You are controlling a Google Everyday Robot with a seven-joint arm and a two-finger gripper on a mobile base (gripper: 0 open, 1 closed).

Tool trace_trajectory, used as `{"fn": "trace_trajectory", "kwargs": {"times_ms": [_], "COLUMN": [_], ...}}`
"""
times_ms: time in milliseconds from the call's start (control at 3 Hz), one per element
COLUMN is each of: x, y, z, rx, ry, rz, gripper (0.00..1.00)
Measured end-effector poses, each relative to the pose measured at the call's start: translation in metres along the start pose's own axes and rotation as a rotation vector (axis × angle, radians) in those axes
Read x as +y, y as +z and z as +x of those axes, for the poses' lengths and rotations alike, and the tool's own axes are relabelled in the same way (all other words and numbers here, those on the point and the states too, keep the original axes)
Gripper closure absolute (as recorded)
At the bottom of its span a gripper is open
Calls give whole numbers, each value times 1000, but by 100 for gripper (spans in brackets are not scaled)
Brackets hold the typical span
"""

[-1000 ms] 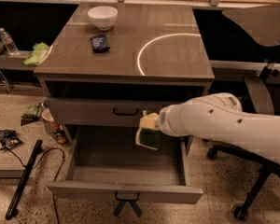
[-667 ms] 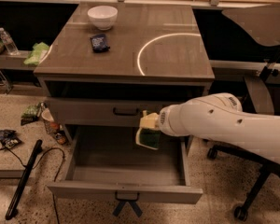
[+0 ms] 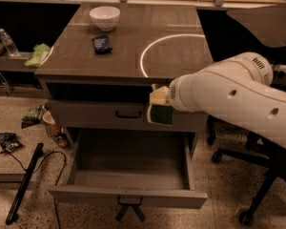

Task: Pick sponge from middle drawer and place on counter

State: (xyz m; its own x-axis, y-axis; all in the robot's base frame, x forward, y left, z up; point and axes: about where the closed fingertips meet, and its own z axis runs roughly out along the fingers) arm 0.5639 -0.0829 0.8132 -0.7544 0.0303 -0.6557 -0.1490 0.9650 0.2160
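Note:
The sponge [image 3: 160, 112], dark green face on a yellow body, hangs in the air in front of the cabinet, just below the counter's front edge and above the open drawer [image 3: 128, 195]. My gripper [image 3: 162, 104] at the end of the white arm is shut on it; the arm reaches in from the right and hides most of the gripper. The drawer is pulled out and its inside looks bare. The counter [image 3: 133, 56] is the glossy grey-brown top with a bright curved line.
A white bowl [image 3: 105, 17] and a dark blue packet [image 3: 101, 43] lie on the counter's far left. A green cloth [image 3: 38, 55] and a bottle [image 3: 8, 42] are on the left side shelf. Office chair bases [image 3: 248, 213] stand to the right. A black pole [image 3: 24, 185] and snack bags lie on the floor to the left.
My gripper has lifted the sponge up out of the drawer area and slightly right, to just under the counter's front edge.

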Motion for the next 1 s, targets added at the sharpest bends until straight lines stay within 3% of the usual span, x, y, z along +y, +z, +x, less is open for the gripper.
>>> {"fn": "trace_trajectory", "kwargs": {"times_ms": [333,667,1000], "x": [15,25,29], "y": [-30,-38,-44], "z": [-53,-129,-175], "rx": [-85,-227,-325], "ry": [-106,-204,-239], "rz": [44,78,91], "gripper": [100,100,100]}}
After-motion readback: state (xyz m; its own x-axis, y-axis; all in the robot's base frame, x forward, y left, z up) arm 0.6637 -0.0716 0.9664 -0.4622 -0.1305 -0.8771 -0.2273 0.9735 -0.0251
